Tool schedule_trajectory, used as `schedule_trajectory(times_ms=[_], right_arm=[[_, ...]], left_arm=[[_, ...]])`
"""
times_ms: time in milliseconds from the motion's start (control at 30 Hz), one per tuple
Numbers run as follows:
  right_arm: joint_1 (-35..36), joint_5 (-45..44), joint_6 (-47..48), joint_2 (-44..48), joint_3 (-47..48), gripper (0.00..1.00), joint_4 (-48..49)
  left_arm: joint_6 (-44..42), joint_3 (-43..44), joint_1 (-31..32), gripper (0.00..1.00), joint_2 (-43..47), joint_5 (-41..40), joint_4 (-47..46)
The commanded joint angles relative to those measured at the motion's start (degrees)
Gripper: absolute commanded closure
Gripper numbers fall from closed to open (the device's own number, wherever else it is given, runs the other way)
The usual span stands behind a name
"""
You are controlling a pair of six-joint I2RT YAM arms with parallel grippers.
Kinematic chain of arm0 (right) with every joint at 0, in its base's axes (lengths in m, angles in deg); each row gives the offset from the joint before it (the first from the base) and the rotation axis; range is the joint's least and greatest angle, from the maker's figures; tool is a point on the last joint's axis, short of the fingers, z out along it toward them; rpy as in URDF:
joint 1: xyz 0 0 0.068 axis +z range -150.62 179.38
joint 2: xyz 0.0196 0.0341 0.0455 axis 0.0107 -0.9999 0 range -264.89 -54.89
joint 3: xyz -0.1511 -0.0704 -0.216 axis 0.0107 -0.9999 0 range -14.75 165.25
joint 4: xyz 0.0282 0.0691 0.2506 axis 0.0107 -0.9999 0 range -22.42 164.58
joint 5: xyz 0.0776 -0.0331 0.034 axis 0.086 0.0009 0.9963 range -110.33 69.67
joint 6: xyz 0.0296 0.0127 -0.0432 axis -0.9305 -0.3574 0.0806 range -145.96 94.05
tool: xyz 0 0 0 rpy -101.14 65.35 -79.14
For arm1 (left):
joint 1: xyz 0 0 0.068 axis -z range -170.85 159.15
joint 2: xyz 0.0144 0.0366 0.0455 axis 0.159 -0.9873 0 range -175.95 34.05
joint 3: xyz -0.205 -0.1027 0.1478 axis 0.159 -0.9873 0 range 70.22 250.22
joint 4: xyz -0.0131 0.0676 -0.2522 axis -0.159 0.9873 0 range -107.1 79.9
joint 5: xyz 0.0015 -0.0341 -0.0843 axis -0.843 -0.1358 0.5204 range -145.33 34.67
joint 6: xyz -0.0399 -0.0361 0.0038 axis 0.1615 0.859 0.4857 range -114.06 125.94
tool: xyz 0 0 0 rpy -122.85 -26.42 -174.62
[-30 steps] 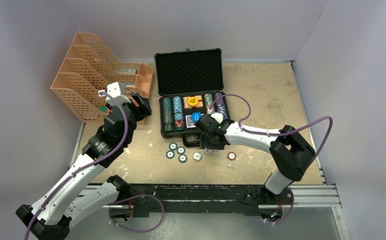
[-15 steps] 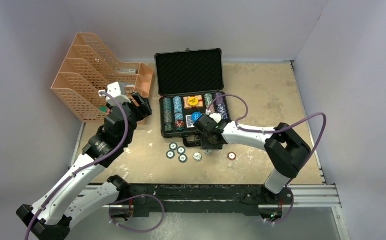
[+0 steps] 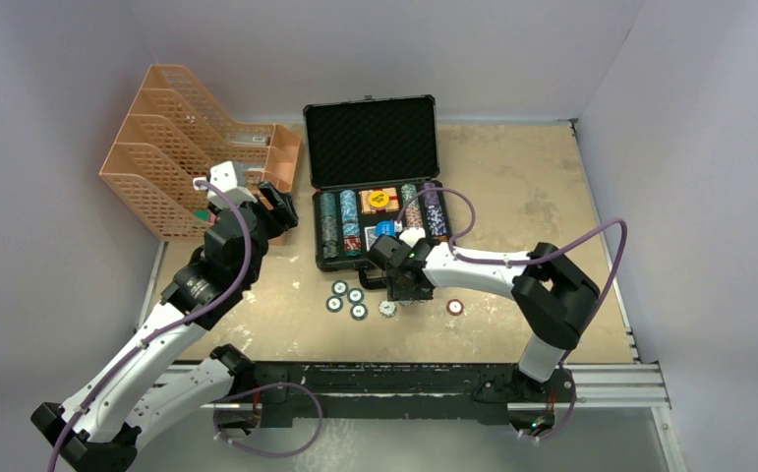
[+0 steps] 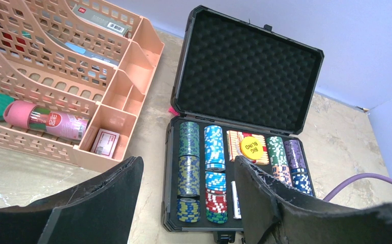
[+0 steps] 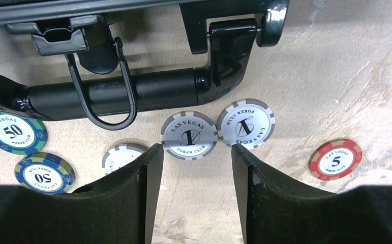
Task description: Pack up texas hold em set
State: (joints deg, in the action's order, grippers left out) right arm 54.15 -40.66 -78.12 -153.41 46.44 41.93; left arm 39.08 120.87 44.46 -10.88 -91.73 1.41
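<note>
The black case (image 3: pixel 370 138) lies open, its base full of chip stacks (image 4: pixel 189 168) and a yellow "BIG BLIND" disc (image 4: pixel 250 147). Its handle (image 5: pixel 112 96) faces the loose chips. Several loose chips lie on the table: blue-green ones (image 3: pixel 347 298), white-grey "1" chips (image 5: pixel 189 135) (image 5: pixel 246 123), a third white one (image 5: pixel 120 156), and a red "5" chip (image 5: pixel 335 159). My right gripper (image 5: pixel 193 152) is open, low over the table just in front of the white chips. My left gripper (image 4: pixel 186 175) is open and empty, raised left of the case.
An orange mesh file organiser (image 3: pixel 183 147) stands at the back left with a pink tube (image 4: pixel 51 120) and small boxes in it. The table's walls close in at the back and both sides.
My right gripper has barely moved, staying near the white chips. The left arm has not moved.
</note>
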Motion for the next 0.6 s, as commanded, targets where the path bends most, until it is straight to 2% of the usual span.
schedule_trajectory(times_ms=[0, 167, 400, 567], right_arm=[[0.32, -4.19, -3.42, 2.19, 2.0, 0.45, -3.87], [0.29, -0.9, -3.08, 1.87, 0.44, 0.48, -1.29], [0.3, 3.15, -3.0, 1.29, -1.39, 0.46, 2.82], [0.3, 3.24, -4.68, 0.12, -1.66, 0.47, 1.8]], left_arm=[[-1.57, 0.22, -0.29, 0.34, 0.37, -0.09, -1.69], [-1.51, 0.18, -0.26, 0.34, 0.51, -0.16, -1.62], [-1.45, 0.12, -0.29, 0.34, 0.77, -0.53, -1.47], [-1.33, 0.15, -0.3, 0.34, 0.76, -0.75, -1.36]])
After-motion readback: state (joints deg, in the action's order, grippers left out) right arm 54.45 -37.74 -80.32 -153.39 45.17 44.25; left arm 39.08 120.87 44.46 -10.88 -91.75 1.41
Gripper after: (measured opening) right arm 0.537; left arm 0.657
